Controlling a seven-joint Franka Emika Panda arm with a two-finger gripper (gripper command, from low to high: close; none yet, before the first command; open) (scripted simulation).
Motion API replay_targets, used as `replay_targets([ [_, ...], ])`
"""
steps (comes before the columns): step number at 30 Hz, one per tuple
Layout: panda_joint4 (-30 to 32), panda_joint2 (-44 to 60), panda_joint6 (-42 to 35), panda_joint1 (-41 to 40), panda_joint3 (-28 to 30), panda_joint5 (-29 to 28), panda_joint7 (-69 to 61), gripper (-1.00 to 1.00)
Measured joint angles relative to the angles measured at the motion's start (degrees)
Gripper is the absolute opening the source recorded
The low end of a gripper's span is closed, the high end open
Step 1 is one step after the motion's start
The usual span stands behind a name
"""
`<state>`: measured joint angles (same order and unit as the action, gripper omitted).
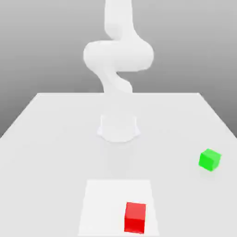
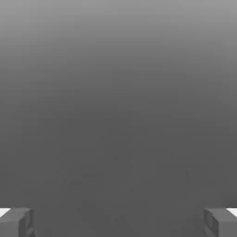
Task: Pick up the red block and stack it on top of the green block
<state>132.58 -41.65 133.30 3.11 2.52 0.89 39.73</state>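
Grey fingertips spread wide, claw apart and holding nothing; red block and green block sit well apart on the surface.

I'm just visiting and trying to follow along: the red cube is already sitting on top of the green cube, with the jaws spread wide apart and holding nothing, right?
Not quite. The red block is not on the green block; the exterior view shows both resting on the table, well apart, the green one further toward that view's right. The rest holds: the hand view shows the gripper with its jaws spread wide and nothing between them.
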Motion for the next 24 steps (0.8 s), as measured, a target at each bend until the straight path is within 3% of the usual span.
replay_targets([
  [13,4.2,22.0,8.0,13.7,11.0,6.7,-33.4,0.00],
  [24,7.7,40.3,14.7,18.6,13.4,11.4,-60.6,0.00],
])
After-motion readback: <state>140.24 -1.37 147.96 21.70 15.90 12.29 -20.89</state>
